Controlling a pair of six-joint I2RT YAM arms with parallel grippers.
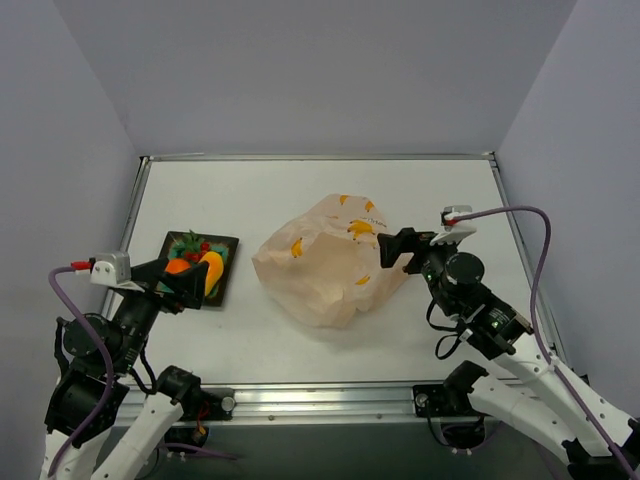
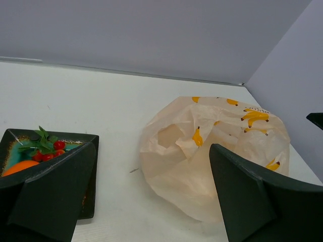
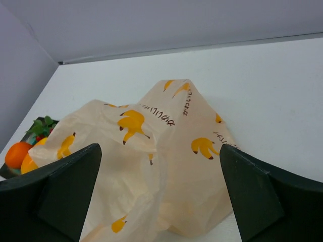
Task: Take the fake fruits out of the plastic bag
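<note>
Starting at the near edge: left tool (image 1: 188, 283) hangs released above the teal dish (image 1: 230, 272); right tool (image 1: 385, 254), jaws spread and grasping nothing, sits at the plastic bag (image 1: 325, 265). The orange ball (image 1: 178, 266), yellow lemon piece (image 1: 212, 270) and red berries (image 1: 203, 247) lie in the dish, so extraction appears largely done. The bag slumps on the desk (image 1: 250, 195); any remaining contents are hidden.

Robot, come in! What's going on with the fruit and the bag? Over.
Left gripper open by the dish. Right gripper open beside plastic bag. Fake fruits on dish. Nothing blocking.
</note>
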